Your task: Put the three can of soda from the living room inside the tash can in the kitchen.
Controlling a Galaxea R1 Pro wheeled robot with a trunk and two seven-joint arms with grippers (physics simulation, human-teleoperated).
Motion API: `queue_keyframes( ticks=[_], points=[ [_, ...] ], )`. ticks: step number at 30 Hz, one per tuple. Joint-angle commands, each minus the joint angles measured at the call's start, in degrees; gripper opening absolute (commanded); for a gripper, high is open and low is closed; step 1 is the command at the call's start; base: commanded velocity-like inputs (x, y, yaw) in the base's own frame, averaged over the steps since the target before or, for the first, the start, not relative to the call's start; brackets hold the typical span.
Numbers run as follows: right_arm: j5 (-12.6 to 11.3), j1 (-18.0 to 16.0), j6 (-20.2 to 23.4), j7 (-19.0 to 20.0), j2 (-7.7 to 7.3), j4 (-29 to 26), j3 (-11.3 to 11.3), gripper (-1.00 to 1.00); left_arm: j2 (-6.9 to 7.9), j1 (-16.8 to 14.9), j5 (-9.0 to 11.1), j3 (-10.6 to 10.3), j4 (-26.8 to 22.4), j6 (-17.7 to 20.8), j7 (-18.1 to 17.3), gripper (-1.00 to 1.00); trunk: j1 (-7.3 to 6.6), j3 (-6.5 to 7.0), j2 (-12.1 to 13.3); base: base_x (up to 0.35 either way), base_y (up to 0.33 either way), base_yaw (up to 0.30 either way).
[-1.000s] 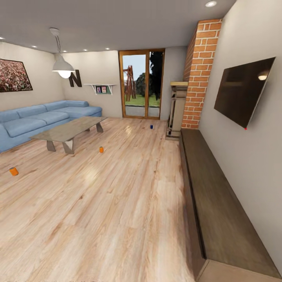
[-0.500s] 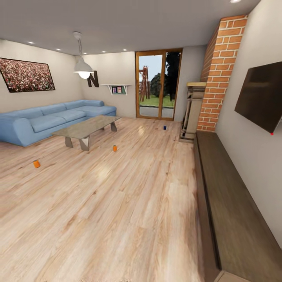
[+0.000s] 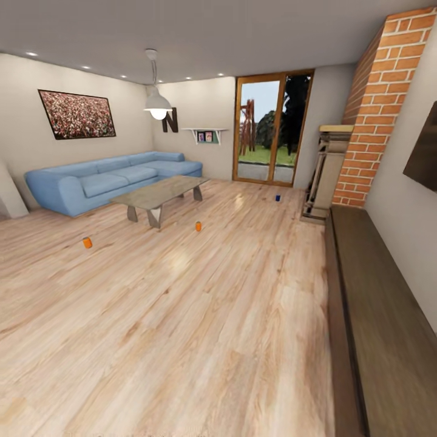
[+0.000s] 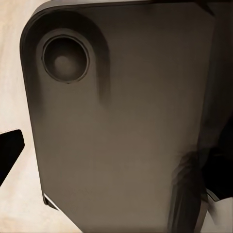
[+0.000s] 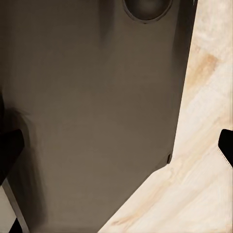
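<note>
Wide look across the living room from the head camera. Three soda cans stand on the light wood floor [image 3: 182, 315], well apart from one another: one orange can [image 3: 88, 243] out in the open in front of the blue sofa [image 3: 103, 182], a second orange can [image 3: 198, 226] just beside the near end of the coffee table [image 3: 161, 193], and the dark blue can [image 3: 277, 198] far back, near the glass patio door [image 3: 271, 136] and the fireplace [image 3: 325, 173]. All three look upright.

On the far wall, one big dark letter "N" [image 3: 170, 119] reads clearly, just behind the white pendant lamp [image 3: 157, 104]. A framed picture [image 3: 77, 114] hangs above the sofa. The red brick chimney [image 3: 388, 103] rises on the right, with the long dark bench [image 3: 376, 303] running below it.

Both wrist cameras look at a dark flat robot panel [image 4: 121, 126] with pale floor alongside. Dark finger tips of the left pincer [image 4: 9, 153] and the right pincer [image 5: 116, 148] poke in at the frame edges, set wide apart with nothing between them.
</note>
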Motion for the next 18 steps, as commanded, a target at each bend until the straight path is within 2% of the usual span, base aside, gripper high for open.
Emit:
queue_keyframes(
  ticks=[1,18],
  points=[
    [0.0,0.0,0.0,0.0,0.00,0.0,0.0,1.00,0.00,0.0,0.0,0.0,0.0,0.0,0.0,1.00,0.00,-0.02,0.0,0.000,0.000,0.250],
    [-0.1,0.0,0.0,0.0,0.00,0.1,-0.1,1.00,-0.09,0.0,0.0,0.0,0.0,0.0,0.1,1.00,0.00,-0.07,0.0,0.000,0.000,0.252]
  ],
)
